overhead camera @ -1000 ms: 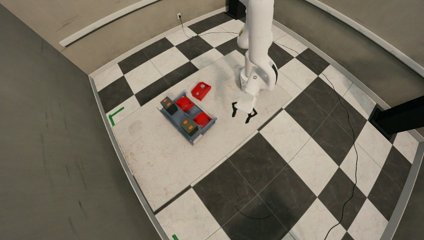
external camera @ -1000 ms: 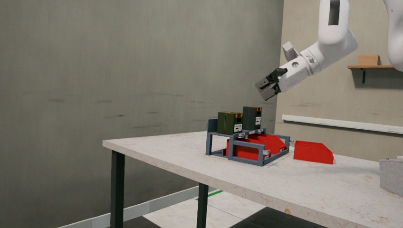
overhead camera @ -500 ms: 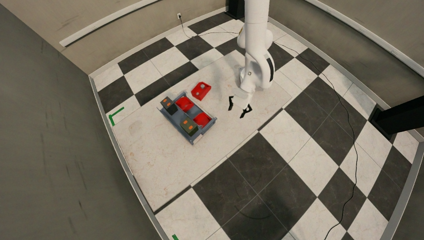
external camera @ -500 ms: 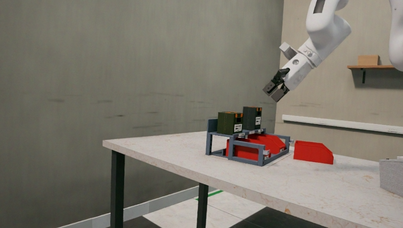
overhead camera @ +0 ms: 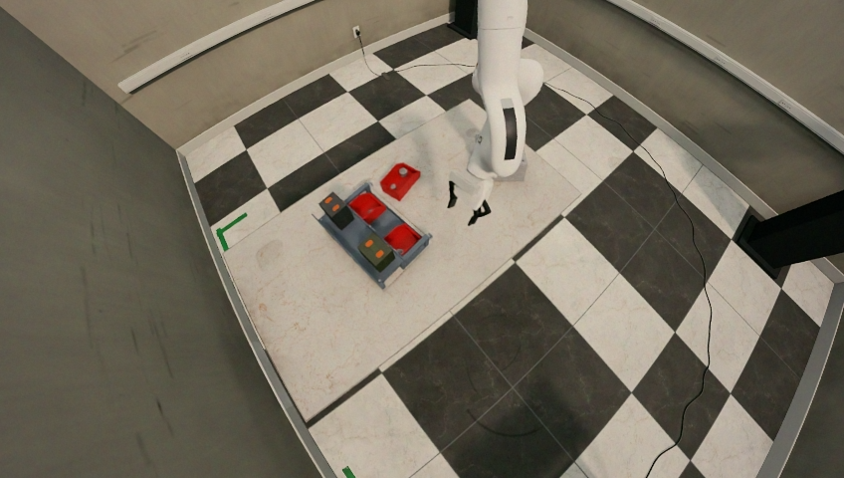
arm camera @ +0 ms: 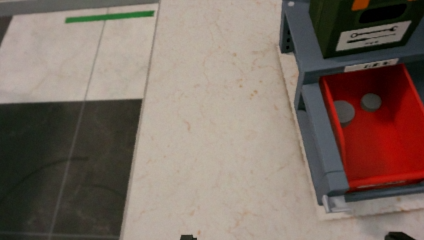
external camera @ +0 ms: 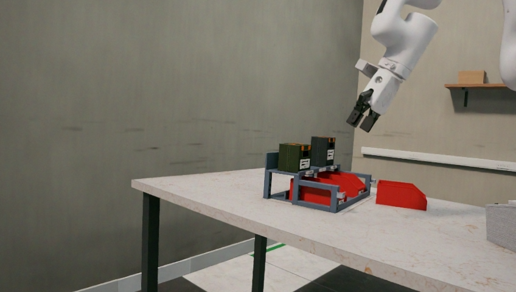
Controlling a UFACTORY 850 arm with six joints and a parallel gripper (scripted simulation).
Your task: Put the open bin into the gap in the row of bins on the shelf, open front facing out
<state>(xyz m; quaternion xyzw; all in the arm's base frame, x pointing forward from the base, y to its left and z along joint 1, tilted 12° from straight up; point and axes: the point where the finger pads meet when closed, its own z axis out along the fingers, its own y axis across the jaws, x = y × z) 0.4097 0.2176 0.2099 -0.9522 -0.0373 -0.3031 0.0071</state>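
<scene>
The loose red open bin (overhead camera: pixel 400 179) (external camera: pixel 400 195) stands on the table beside the far end of the grey-blue shelf (overhead camera: pixel 378 273) (external camera: pixel 318 184) (arm camera: pixel 315 130); grey parts lie in it. Two red bins (overhead camera: pixel 366 207) (overhead camera: pixel 402 238) sit in the shelf's lower row with a gap (overhead camera: pixel 384 222) between them. The wrist view shows one shelf bin (arm camera: pixel 385 145) holding two grey discs. My gripper (overhead camera: pixel 468 207) (external camera: pixel 360 121) (arm camera: pixel 292 237) is open and empty. It hangs high above the table, off the shelf's front side and well apart from the loose bin.
A green box (overhead camera: pixel 375 251) (external camera: pixel 294 157) (arm camera: pixel 365 20) and a dark grey box (overhead camera: pixel 336 210) (external camera: pixel 322 149) stand on the shelf's top board. A grey block (external camera: pixel 501 225) sits at the table's right. The table edge (arm camera: pixel 145 125) drops to the checkered floor.
</scene>
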